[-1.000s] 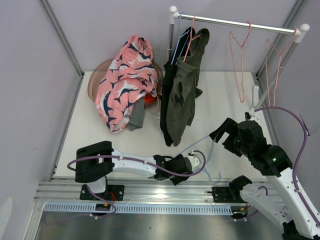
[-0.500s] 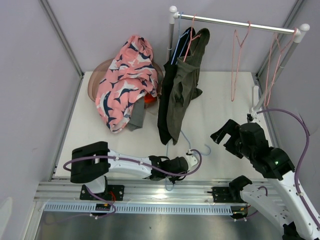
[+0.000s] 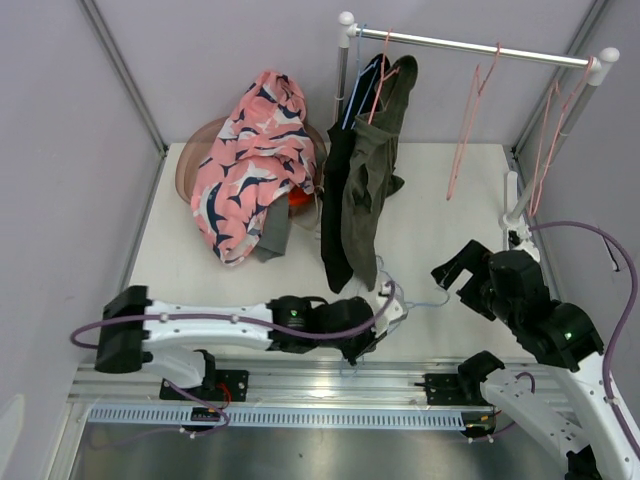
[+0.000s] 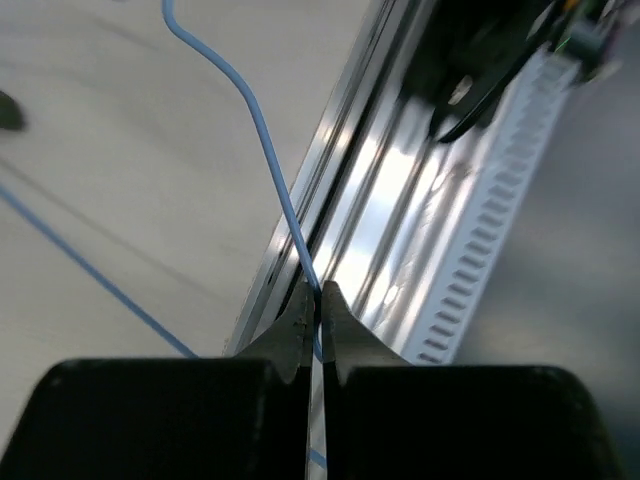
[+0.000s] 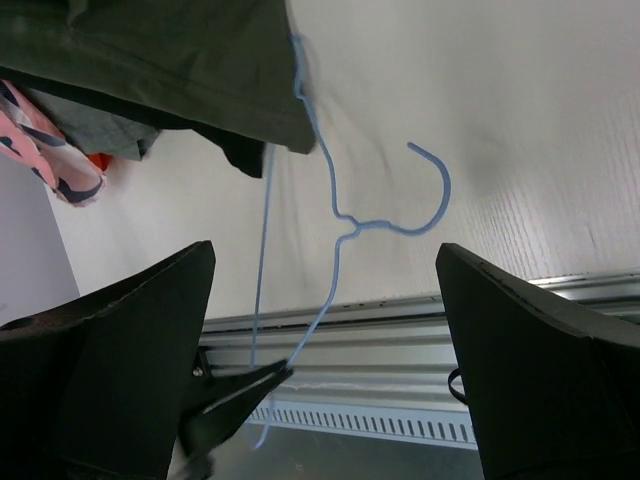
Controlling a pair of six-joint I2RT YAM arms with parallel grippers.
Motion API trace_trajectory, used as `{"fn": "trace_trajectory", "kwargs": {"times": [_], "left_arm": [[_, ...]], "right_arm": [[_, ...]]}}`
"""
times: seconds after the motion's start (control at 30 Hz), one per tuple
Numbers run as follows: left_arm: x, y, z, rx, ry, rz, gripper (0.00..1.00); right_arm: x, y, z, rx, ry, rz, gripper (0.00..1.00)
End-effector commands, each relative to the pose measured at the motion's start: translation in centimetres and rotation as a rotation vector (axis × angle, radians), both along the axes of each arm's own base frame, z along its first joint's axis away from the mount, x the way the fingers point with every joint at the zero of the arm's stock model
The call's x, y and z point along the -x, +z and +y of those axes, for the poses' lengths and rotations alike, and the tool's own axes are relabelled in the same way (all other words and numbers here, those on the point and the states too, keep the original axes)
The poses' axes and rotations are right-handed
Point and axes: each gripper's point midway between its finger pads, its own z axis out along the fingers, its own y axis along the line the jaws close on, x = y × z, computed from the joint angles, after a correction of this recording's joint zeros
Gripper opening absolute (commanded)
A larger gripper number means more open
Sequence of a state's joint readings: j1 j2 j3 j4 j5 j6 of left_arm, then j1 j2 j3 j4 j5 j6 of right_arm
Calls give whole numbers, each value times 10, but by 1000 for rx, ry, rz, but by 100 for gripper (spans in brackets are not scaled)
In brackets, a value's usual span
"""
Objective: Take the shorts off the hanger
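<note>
My left gripper [image 3: 355,352] is shut on the wire of a light blue hanger [image 3: 384,285] at the table's near edge. In the left wrist view its jaws pinch that wire [image 4: 262,140] over the metal rail. The right wrist view shows the hanger [image 5: 340,225] with its hook in the air above the table and one shoulder at the hem of the olive shorts [image 5: 180,60]. Olive shorts [image 3: 368,190] and black shorts [image 3: 335,190] hang from the rod. Pink patterned shorts [image 3: 250,160] lie heaped at the back left, with orange [image 3: 298,199] and grey-green [image 3: 272,235] cloth beneath. My right gripper [image 3: 462,268] is open and empty.
A white rod [image 3: 470,45] on two posts crosses the back right and carries bare pink hangers [image 3: 465,120]. A brown tub [image 3: 190,165] holds the heap of shorts. The aluminium rail [image 3: 300,385] runs along the near edge. Grey walls close in both sides.
My left gripper has shut on the blue hanger's wire. The left arm's shoulder swung left. The pink hangers on the rod are swinging.
</note>
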State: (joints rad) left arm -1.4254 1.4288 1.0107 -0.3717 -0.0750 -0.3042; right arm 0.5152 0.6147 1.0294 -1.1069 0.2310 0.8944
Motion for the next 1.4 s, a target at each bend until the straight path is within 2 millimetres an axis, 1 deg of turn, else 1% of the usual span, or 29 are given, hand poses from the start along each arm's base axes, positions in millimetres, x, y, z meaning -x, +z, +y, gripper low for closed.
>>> {"fn": "trace_trajectory", "kwargs": {"times": [0.0, 0.03, 0.07, 0.17, 0.2, 0.27, 0.3, 0.37, 0.4, 0.43, 0.47, 0.5, 0.57, 0.63, 0.7, 0.73, 0.77, 0.8, 0.83, 0.87, 0.9, 0.93, 1.0, 1.07, 1.17, 1.27, 1.3, 1.33, 1.37], "left_arm": [[2, 113, -16, 251, -42, -33, 0], [1, 123, -16, 270, -45, -37, 0], [0, 152, -19, 334, -49, -50, 0], [-18, 187, -22, 429, -20, -61, 0], [-35, 192, -19, 449, 13, -58, 0], [-50, 211, -20, 518, 39, -50, 0], [-68, 220, -16, 544, 75, -53, 0], [-79, 235, -16, 604, 82, -41, 0], [-93, 244, -11, 627, 105, -48, 0], [-97, 252, -12, 643, 107, -55, 0], [-102, 253, -11, 636, 117, -62, 0], [-108, 265, -10, 653, 125, -83, 0], [-116, 270, -12, 646, 133, -105, 0], [-122, 265, -13, 625, 146, -116, 0], [-128, 252, -15, 598, 163, -112, 0], [-130, 249, -16, 596, 170, -109, 0], [-131, 239, -16, 582, 173, -103, 0], [-131, 233, -17, 575, 178, -96, 0], [-131, 227, -17, 570, 180, -87, 0], [-131, 226, -17, 576, 179, -87, 0], [-128, 217, -18, 563, 173, -73, 0], [-127, 216, -18, 566, 164, -69, 0], [-127, 209, -17, 561, 175, -58, 0], [-130, 211, -14, 567, 199, -73, 0], [-141, 228, 0, 575, 262, -141, 0], [-147, 261, 10, 611, 286, -215, 0], [-152, 276, 16, 626, 313, -247, 0], [-153, 283, 22, 625, 320, -274, 0], [-158, 299, 29, 645, 351, -307, 0]], "right_arm": [[-2, 27, -12, -2, -62, -74, 99], [-3, 29, -13, -2, -66, -79, 99], [-3, 31, -16, 3, -78, -88, 99], [-4, 42, -24, 9, -115, -116, 99], [-4, 45, -26, 12, -126, -125, 99], [-2, 55, -34, 9, -157, -158, 100], [-2, 59, -37, 9, -169, -167, 99], [1, 66, -43, 11, -191, -190, 99], [2, 69, -46, 11, -200, -196, 99], [4, 69, -48, 15, -207, -196, 99], [5, 73, -53, 20, -224, -210, 99], [7, 76, -57, 17, -242, -217, 99], [12, 83, -68, 18, -282, -248, 99], [21, 108, -78, -38, -307, -350, 99], [32, 130, -87, -92, -317, -453, 99], [33, 146, -88, -114, -310, -523, 99], [37, 157, -85, -140, -277, -576, 99], [39, 162, -83, -157, -257, -612, 100], [46, 185, -83, -223, -242, -715, 99], [50, 195, -74, -224, -161, -777, 100], [50, 197, -67, -234, -122, -810, 99], [56, 211, -66, -267, -106, -875, 99], [58, 216, -59, -273, -59, -898, 100], [54, 217, -53, -274, -37, -895, 100], [50, 212, -47, -281, -26, -883, 99], [49, 204, -48, -278, -32, -864, 99], [48, 202, -48, -277, -38, -860, 99], [48, 199, -49, -274, -41, -851, 100], [49, 197, -50, -273, -44, -853, 99]]}}
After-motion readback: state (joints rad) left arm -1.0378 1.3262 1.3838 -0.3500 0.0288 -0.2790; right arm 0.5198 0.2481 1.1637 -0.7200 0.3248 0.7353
